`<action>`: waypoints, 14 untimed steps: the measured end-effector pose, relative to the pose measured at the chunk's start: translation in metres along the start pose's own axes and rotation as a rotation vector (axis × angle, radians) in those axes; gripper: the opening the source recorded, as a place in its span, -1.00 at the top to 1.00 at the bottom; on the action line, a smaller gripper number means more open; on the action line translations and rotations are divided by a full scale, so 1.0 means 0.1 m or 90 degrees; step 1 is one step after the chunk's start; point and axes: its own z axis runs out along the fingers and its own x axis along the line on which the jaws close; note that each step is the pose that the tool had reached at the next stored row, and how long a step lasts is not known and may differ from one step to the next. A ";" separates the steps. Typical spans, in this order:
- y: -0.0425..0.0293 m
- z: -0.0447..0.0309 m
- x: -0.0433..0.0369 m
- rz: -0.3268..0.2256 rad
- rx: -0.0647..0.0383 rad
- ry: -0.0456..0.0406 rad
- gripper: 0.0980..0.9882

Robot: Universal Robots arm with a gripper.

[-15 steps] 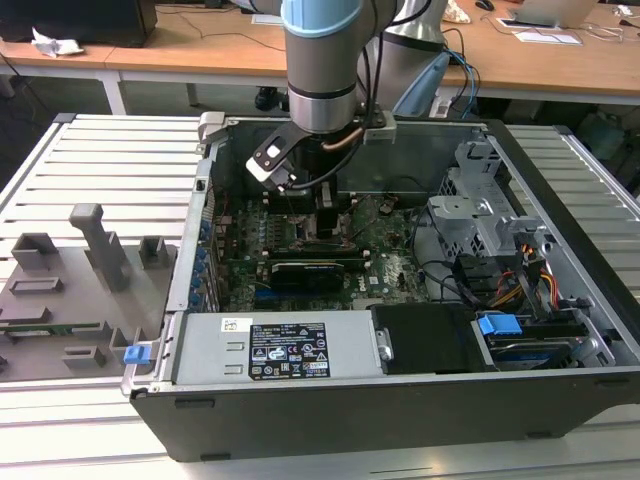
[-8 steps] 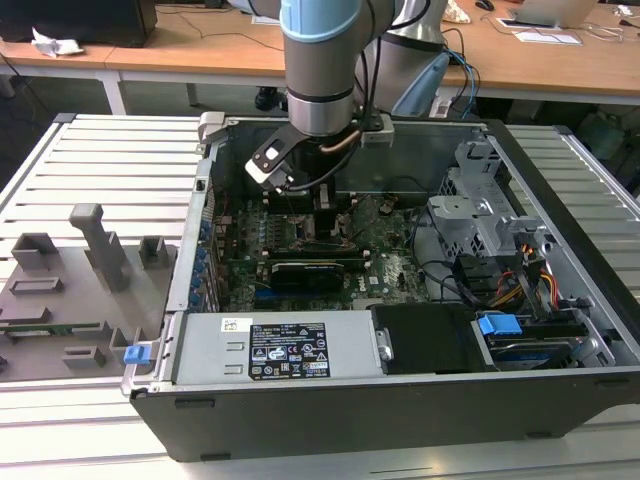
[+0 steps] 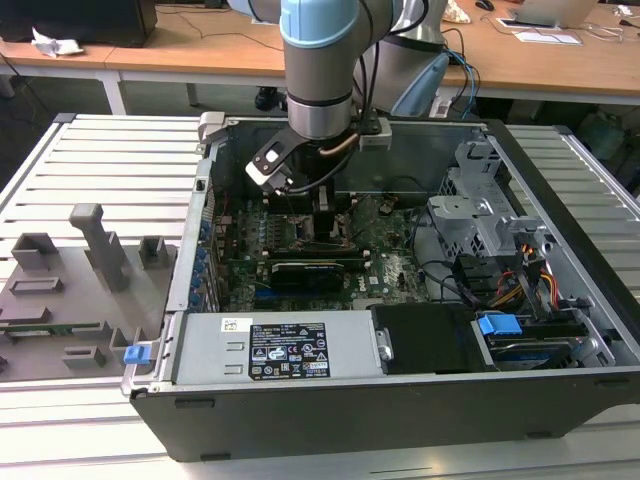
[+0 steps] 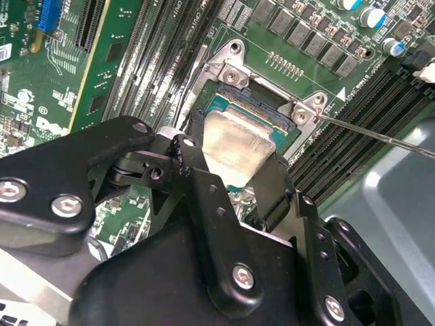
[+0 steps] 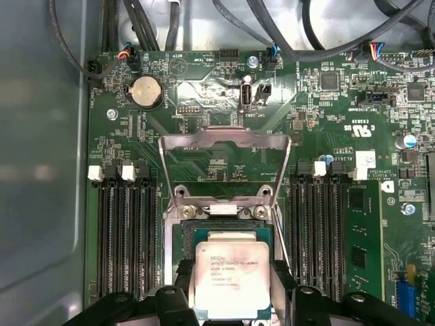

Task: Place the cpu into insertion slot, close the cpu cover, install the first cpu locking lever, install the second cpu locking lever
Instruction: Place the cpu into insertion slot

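My gripper [image 3: 325,215] reaches down into the open computer case. In both wrist views its black fingers [image 5: 282,278] sit against two opposite sides of the cpu [image 5: 231,275], a silver-grey square chip, so the gripper [image 5: 232,288] is shut on it. The cpu [image 4: 234,146] sits level at or just over the insertion slot [image 5: 228,229], whose dark rim shows around it; I cannot tell whether it is fully seated. The cpu cover [image 5: 224,159], a silvery frame with a square cut-out, stands swung up behind the slot. A thin locking lever [image 4: 380,134] sticks out to one side, unlatched.
Long black memory slots [image 5: 122,238] flank the socket on both sides. A black graphics card [image 3: 305,270], the power supply [image 3: 280,350] and a metal drive cage [image 3: 480,215] stand around it inside the case. A grey fixture [image 3: 70,290] lies outside at the exterior view's left.
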 end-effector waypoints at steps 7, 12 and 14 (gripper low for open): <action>0.000 0.034 0.029 0.000 0.000 -0.0016 0.03; -0.004 0.071 0.039 0.000 0.000 -0.0024 0.03; -0.005 0.080 0.039 0.000 0.000 -0.0029 0.03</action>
